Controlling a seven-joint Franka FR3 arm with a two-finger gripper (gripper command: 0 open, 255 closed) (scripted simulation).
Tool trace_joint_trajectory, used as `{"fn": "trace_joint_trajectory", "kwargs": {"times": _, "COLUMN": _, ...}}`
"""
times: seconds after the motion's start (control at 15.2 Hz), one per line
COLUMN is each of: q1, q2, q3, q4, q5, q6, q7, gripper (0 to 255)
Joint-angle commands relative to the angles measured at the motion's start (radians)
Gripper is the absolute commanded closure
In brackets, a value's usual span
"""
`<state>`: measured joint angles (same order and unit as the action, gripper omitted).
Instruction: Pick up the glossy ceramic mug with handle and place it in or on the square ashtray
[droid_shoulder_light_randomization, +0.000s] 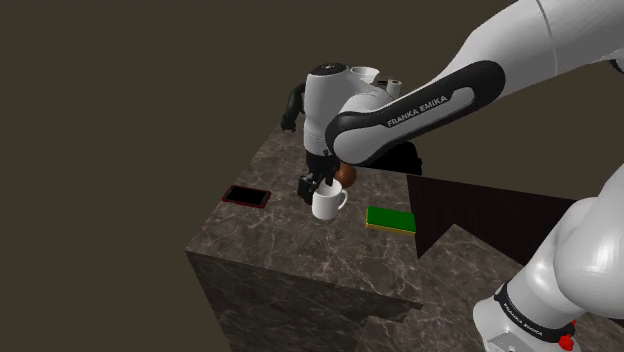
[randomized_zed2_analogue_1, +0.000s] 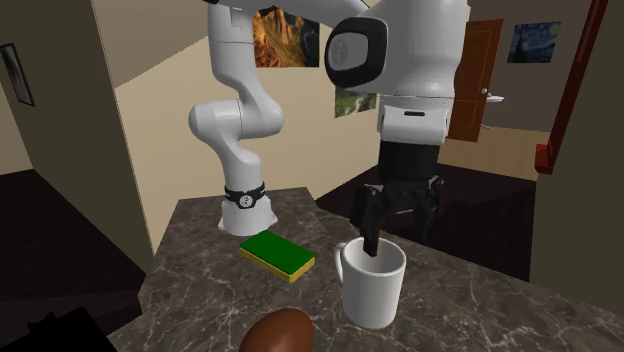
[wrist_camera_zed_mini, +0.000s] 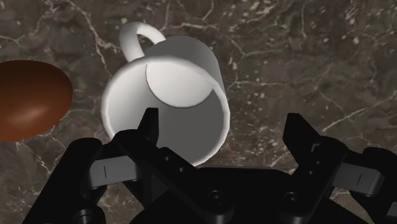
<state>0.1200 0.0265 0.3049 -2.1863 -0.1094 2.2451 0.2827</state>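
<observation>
A glossy white mug (droid_shoulder_light_randomization: 327, 204) (randomized_zed2_analogue_1: 372, 290) (wrist_camera_zed_mini: 172, 83) with a handle stands upright on the dark marble table (droid_shoulder_light_randomization: 300, 250). My black gripper (droid_shoulder_light_randomization: 322, 187) (randomized_zed2_analogue_1: 398, 232) (wrist_camera_zed_mini: 226, 127) is open and comes down over its rim. One finger (wrist_camera_zed_mini: 151, 124) reaches inside the cup and the other (wrist_camera_zed_mini: 302, 130) stands outside, with the mug's wall between them. Neither finger presses on the wall. The square ashtray (droid_shoulder_light_randomization: 246, 196), black with a reddish rim, lies flat on the table toward the shoulder view's left of the mug.
A brown egg-shaped object (droid_shoulder_light_randomization: 347, 176) (randomized_zed2_analogue_1: 280, 332) (wrist_camera_zed_mini: 28, 98) sits close beside the mug. A green block with a yellow underside (droid_shoulder_light_randomization: 390, 219) (randomized_zed2_analogue_1: 277, 255) lies between the mug and the arm's base. The table edge drops off near the ashtray.
</observation>
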Motion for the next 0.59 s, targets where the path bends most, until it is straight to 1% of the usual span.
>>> {"fn": "trace_joint_trajectory", "kwargs": {"times": 0.0, "q1": 0.001, "q2": 0.02, "q3": 0.0, "q4": -0.007, "q5": -0.01, "q6": 0.026, "q7": 0.009, "gripper": 0}}
{"fn": "trace_joint_trajectory", "kwargs": {"times": 0.2, "q1": 0.0, "q2": 0.05, "q3": -0.002, "q4": -0.024, "q5": -0.027, "q6": 0.07, "q7": 0.02, "gripper": 0}}
{"fn": "trace_joint_trajectory", "kwargs": {"times": 0.53, "q1": 0.001, "q2": 0.05, "q3": -0.003, "q4": -0.024, "q5": -0.026, "q6": 0.07, "q7": 0.02, "gripper": 0}}
